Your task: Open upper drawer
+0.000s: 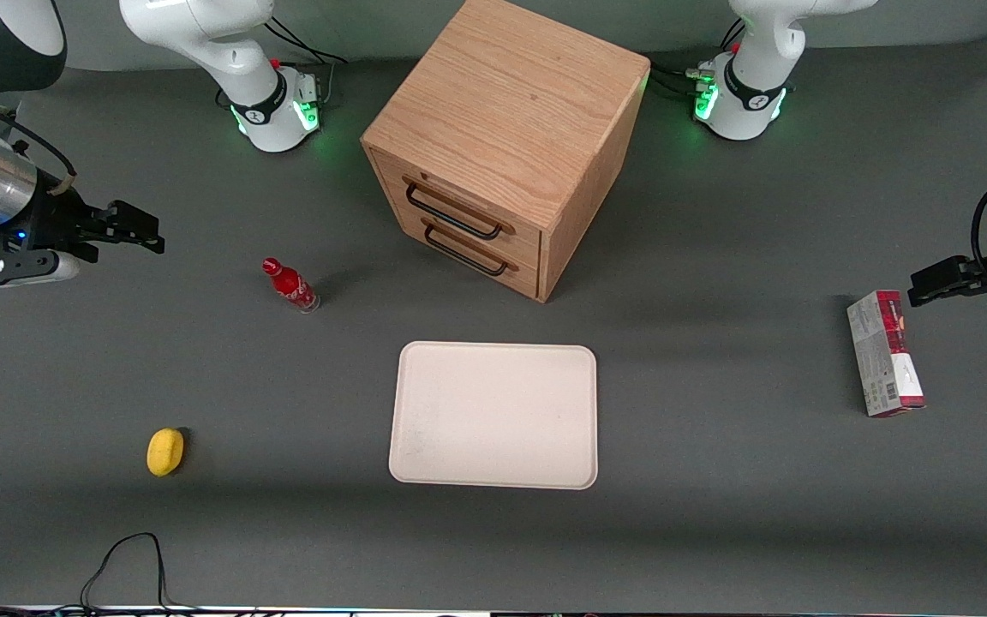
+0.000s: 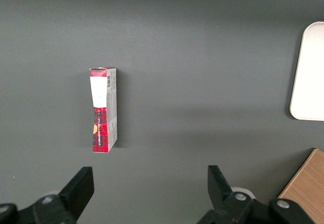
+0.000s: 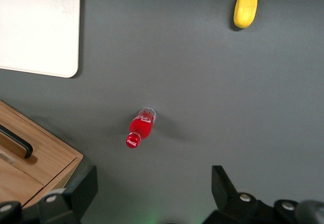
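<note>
End effector (image 1: 146,236), fingers apart and empty, is well clear of the lower handle (image 1: 465,251) just under the upper drawer's handle (image 1: 452,212).

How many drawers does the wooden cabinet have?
2: the upper drawer directly above the lower drawer, both shut. The open gripper hangs toward the working arm's end.

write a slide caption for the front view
Open hand waits high near the working arm's end, both drawers shut, upper drawer untouched.
</note>
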Motion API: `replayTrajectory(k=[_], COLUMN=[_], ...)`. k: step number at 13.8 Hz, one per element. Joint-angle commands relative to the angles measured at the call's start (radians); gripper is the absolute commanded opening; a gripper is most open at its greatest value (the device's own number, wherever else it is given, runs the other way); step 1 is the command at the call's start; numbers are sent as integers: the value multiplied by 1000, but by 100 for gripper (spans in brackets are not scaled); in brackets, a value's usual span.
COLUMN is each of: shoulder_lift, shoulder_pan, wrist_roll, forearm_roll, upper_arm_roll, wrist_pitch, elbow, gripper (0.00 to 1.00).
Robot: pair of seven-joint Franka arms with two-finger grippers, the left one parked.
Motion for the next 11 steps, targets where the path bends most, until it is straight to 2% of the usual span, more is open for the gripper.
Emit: replayTrajectory(k=[1, 4, 11], shoulder_lift=[4, 14, 71], shoulder_pan=[-4, -3, 45], wrist_roll=[-9, -25, -36], forearm_roll=[-19, -54, -43], upper_arm_roll=[5, 8, 6], wrist_pitch=[-25, -71, -68], elbow=[23, 64, 112], gripper=[100, 100, 100])
